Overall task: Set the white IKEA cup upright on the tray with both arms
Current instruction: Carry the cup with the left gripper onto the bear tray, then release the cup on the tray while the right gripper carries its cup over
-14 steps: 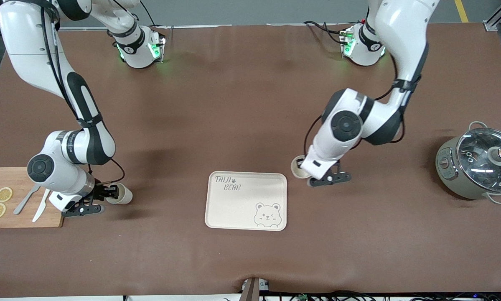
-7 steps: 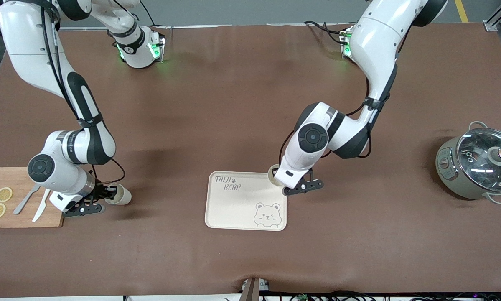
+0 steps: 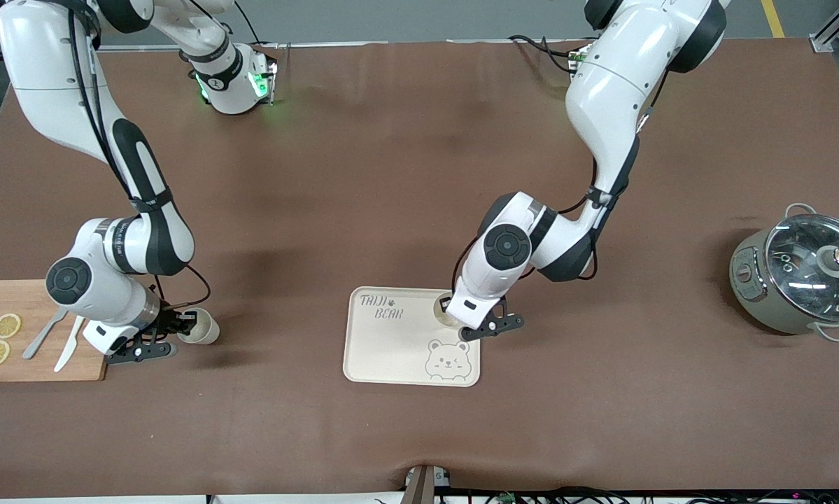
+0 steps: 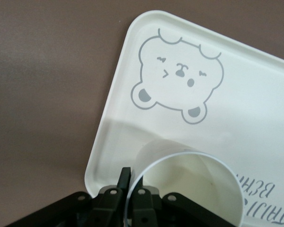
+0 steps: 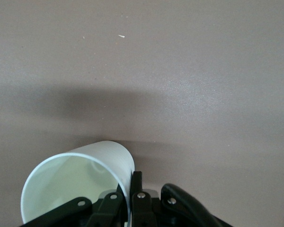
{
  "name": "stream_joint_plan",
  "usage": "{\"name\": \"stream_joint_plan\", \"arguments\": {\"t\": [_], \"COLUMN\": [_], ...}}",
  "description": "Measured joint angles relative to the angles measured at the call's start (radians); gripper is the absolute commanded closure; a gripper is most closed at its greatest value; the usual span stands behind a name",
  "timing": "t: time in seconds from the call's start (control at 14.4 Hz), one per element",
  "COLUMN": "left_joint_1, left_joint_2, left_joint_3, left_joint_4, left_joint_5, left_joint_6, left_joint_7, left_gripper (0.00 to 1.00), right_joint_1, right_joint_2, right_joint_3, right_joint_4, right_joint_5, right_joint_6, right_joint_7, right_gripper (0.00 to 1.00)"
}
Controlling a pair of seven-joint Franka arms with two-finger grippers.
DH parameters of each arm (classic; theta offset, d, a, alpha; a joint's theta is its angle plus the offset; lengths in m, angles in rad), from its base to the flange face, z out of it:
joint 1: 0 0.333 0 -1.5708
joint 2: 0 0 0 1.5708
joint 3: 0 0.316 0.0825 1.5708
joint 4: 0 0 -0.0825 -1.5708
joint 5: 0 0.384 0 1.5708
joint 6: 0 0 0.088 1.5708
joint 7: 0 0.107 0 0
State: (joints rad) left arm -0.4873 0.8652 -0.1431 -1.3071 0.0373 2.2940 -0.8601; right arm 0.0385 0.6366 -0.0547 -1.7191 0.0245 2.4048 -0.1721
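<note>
Brown table — the work surface, with both arm bases along its edge farthest from the front camera.

Right arm — reaches down beside the wooden cutting board at its own end of the table. Left arm — reaches down to the tray near the table's middle.

Grey pot with glass lid — stands at the left arm's end of the table, well apart from the tray.

Tray — cream, rectangular with rounded corners, carrying "TAIJI BEAR" lettering and a winking bear drawing.

Cutting board — carries two lemon slices and two pale utensils.

First white cup — mouth upward, over the tray corner toward the left arm's end; whether its base touches the tray cannot be told. In the left wrist view the cup's rim passes between the fingers, below the bear.

Second white cup — on the table just beside the cutting board, upright with its mouth up.

Left gripper — fingers pressed together on the first cup's wall, one inside the rim, one outside.

Right gripper — pinching the second cup's wall in the same manner, seen close in the right wrist view.
</note>
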Motion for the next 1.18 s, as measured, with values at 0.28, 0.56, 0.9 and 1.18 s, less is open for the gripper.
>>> {"name": "stream_joint_plan", "arguments": {"t": [0.28, 0.56, 0.9, 1.18], "left_joint_1": [-0.013, -0.055, -0.076, -0.077], "left_joint_2": [0.017, 0.028, 0.033, 0.033], "left_joint_3": [0.014, 0.063, 0.083, 0.091], "left_joint_4": [0.000, 0.001, 0.001, 0.011], "left_joint_5": [0.000, 0.000, 0.000, 0.000], "left_joint_6": [0.032, 0.049, 0.058, 0.062], "left_joint_7": [-0.010, -0.011, -0.069, -0.091], "left_gripper": [1.00, 1.00, 0.00, 0.00], "right_joint_1": [0.007, 0.018, 0.098, 0.182], "right_joint_2": [-0.001, -0.010, -0.018, -0.018], "right_joint_3": [0.010, 0.016, 0.022, 0.024], "right_joint_4": [0.035, 0.157, 0.260, 0.291], "right_joint_5": [0.012, 0.091, 0.100, 0.100], "right_joint_6": [-0.065, -0.229, -0.329, -0.338], "right_joint_7": [0.005, 0.033, 0.253, 0.451], "right_gripper": [1.00, 1.00, 1.00, 1.00]}}
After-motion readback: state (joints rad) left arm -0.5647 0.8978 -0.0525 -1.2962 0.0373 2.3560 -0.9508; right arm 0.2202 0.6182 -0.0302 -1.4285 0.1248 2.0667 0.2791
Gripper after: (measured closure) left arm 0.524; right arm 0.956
